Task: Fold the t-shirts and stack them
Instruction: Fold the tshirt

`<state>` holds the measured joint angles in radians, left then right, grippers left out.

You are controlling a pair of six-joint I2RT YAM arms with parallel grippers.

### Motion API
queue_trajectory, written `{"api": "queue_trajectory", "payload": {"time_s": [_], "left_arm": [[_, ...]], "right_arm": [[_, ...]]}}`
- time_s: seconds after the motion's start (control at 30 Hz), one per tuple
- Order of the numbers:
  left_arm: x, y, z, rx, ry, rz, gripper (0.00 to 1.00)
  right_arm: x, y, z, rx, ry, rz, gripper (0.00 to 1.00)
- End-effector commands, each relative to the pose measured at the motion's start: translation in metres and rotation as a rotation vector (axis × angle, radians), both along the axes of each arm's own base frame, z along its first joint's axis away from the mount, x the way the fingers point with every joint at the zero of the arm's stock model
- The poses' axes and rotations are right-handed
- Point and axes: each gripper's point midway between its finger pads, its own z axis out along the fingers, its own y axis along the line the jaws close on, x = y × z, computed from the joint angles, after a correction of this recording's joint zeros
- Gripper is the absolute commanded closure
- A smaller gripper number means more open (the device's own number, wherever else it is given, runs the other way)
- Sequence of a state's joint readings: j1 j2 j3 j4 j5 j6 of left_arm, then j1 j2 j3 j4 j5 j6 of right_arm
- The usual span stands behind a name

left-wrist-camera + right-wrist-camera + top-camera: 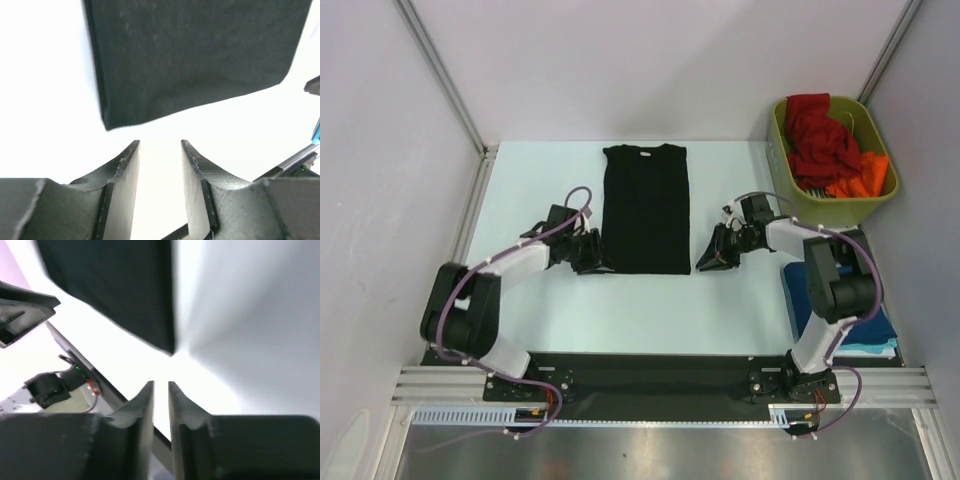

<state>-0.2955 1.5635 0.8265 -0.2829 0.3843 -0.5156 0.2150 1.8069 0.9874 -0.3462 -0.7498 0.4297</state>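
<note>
- The black shirt (pixel 645 205) lies flat on the desk (pixel 540 180) as a long narrow strip, with its hem toward the arms.
- The left gripper (pixel 592 252) is released. In its wrist view the jaws stand apart and empty, and the left hem corner lies just ahead of the fingertips, a little to their left, not touching.
- The right gripper (pixel 715 255) is only a little parted and grasps nothing. The right hem corner lies just ahead of it, but this view is blurred, so the gap to the cloth is hard to judge.
- My judgement: the next step is to take both hem corners and fold the strip toward the collar.
- Risk: the right jaws are so narrow that they may push the corner away instead of closing over it.
- Risk: a finger may catch only the top layer, and the side folds would then open when lifted.
- Risk: if one gripper grasps and the other misses, the fold will go crooked.
- More shirts wait far beyond the right gripper: a red shirt (pixel 820 135) and an orange shirt (pixel 860 175) in the bin (pixel 840 212).
</note>
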Motion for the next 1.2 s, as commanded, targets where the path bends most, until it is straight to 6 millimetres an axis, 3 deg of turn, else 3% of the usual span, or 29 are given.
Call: {"api": "queue_trajectory", "payload": {"time_s": [0.0,0.07,0.1,0.17,0.2,0.27,0.3,0.43,0.8,1.17], "left_arm": [[-0.008,0.021,0.026,0.032,-0.062,0.092,0.56],[-0.005,0.023,0.054,-0.028,-0.169,0.172,0.50],[-0.014,0.024,0.047,-0.065,-0.133,0.235,0.46],[-0.013,0.016,0.056,-0.177,-0.135,0.318,0.40],[-0.022,0.015,0.042,-0.199,-0.091,0.340,0.38],[-0.020,0.006,0.041,-0.312,-0.044,0.399,0.36],[-0.027,0.006,0.029,-0.334,-0.008,0.423,0.36],[-0.019,0.008,0.025,-0.439,-0.029,0.543,0.34],[-0.009,0.027,-0.018,-0.421,0.094,0.780,0.42],[0.007,0.034,-0.032,-0.383,0.164,0.891,0.48]], "right_arm": [[0.001,-0.003,0.033,-0.029,-0.036,-0.132,0.70],[0.011,0.002,0.042,-0.018,-0.091,-0.226,0.56],[0.000,0.010,0.035,-0.002,-0.021,-0.296,0.51],[0.011,0.019,0.045,0.048,-0.075,-0.397,0.44],[-0.001,0.026,0.037,0.061,-0.059,-0.420,0.42],[0.010,0.033,0.043,0.119,-0.083,-0.554,0.39],[0.010,0.036,0.041,0.126,-0.082,-0.581,0.38],[0.007,0.049,0.026,0.140,-0.066,-0.664,0.44],[0.018,0.034,0.006,0.096,-0.020,-0.830,0.48],[0.012,0.034,-0.014,0.030,0.075,-0.889,0.52]]}}
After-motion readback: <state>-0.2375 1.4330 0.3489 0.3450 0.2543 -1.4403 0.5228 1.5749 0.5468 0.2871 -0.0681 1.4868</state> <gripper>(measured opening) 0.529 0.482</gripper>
